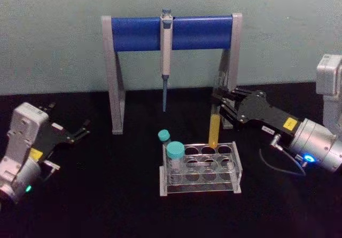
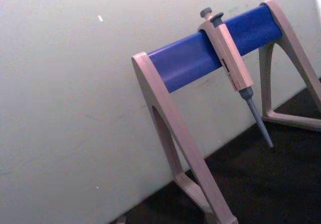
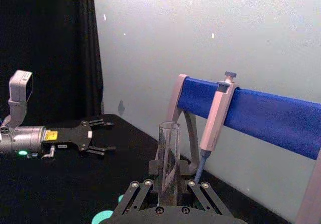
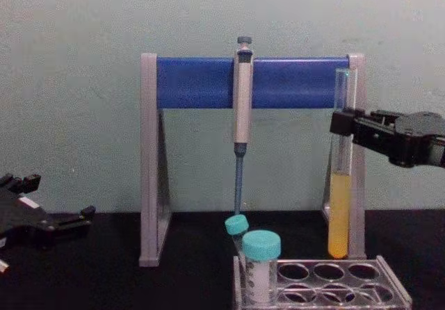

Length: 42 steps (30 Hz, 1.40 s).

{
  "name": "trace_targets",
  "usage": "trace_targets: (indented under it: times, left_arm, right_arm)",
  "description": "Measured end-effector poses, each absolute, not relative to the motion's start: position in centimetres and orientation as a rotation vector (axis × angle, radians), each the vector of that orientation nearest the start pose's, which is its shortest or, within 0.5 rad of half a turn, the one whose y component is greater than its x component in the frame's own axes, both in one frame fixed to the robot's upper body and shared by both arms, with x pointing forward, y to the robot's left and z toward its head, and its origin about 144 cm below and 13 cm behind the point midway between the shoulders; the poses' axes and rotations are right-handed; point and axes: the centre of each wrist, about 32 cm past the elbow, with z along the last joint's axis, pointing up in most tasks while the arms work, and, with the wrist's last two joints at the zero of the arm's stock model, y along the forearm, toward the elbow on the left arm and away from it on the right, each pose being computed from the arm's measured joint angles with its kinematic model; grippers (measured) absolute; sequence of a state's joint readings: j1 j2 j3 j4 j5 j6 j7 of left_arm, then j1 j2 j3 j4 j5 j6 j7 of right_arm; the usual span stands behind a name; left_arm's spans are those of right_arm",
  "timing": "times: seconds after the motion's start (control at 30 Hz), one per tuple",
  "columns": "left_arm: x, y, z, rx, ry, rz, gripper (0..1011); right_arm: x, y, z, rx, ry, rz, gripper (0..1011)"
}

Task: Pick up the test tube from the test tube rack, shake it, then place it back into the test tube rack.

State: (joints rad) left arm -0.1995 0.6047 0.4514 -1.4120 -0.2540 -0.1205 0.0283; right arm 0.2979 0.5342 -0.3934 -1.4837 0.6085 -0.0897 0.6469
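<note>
— When you looked, how far along was I?
— You had the test tube (image 1: pixel 214 128) lifted, upright, its yellow end just above a back hole of the rack (image 1: pixel 199 189). Putting it back was left; the shaking I couldn't judge.
— And the pincers?
— Your right pincer (image 1: pixel 218 101) was clamped on the tube's upper part; your left pincer (image 1: pixel 80 130) sat parked well to the left, jaws apart.

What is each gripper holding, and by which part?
The right gripper grips the test tube on its clear upper part, above the yellow liquid. The left gripper is open and holds nothing.
</note>
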Motion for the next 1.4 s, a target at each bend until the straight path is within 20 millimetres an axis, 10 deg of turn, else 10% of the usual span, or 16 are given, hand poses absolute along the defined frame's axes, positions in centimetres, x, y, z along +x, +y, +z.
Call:
trace_targets:
  times: [1.4]
  left_arm:
    - [48.9, 31.0, 114.0, 0.304, -0.285, 1.248, 1001]
  right_arm:
    - [53.2, -27.9, 117.6, 0.016, -0.032, -0.619, 227]
